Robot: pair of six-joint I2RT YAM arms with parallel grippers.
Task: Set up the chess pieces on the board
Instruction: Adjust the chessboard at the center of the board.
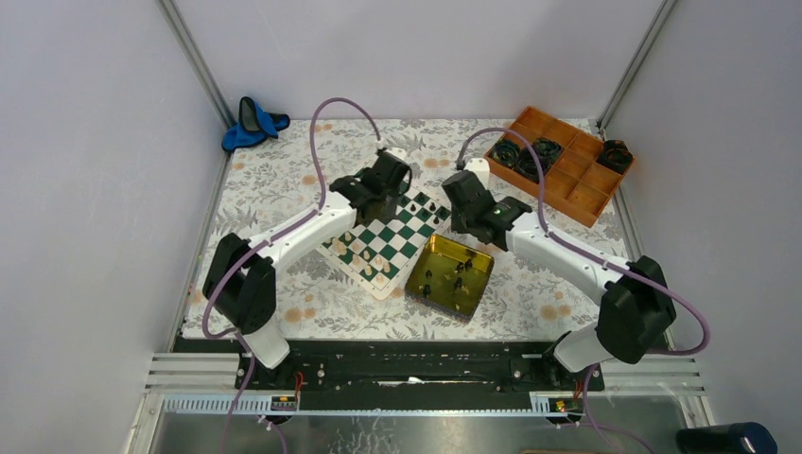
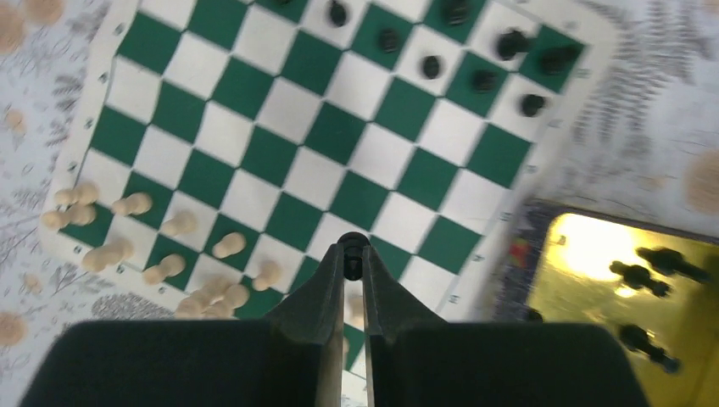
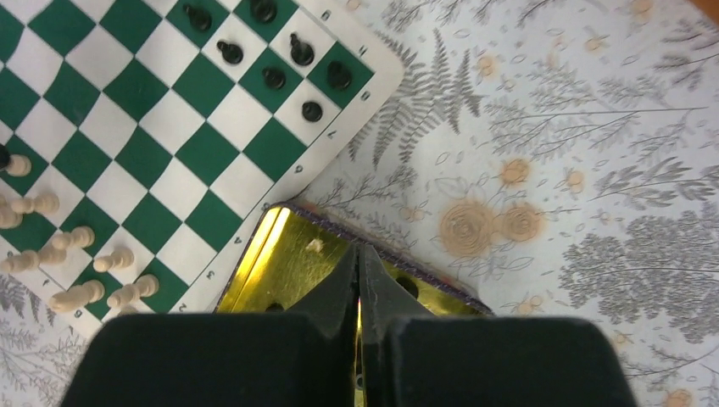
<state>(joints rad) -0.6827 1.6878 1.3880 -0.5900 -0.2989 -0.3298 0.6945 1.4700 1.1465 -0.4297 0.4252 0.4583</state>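
Left wrist view: pinching a tiny black chess piece (image 2: 353, 264) in the left gripper (image 2: 353, 252) over the green-and-white checked chessboard (image 2: 288, 161); right wrist view: jaws of the right gripper (image 3: 359, 254) pressed together above the yellow-gold square tin tray (image 3: 292, 254).

Chessboard (image 2: 314, 178): one. Black chess pieces (image 2: 431, 66) on it: eight. One further black chess piece (image 2: 353, 242) in left tool (image 2: 353, 252). Cream chess pieces (image 2: 229, 246): roughly a dozen, cluster too tight for exact count. Yellow tin tray (image 1: 437, 253): one, at least three black pieces inside. Orange compartment tray (image 1: 586, 197): one, three black coils (image 1: 506, 151) visible.
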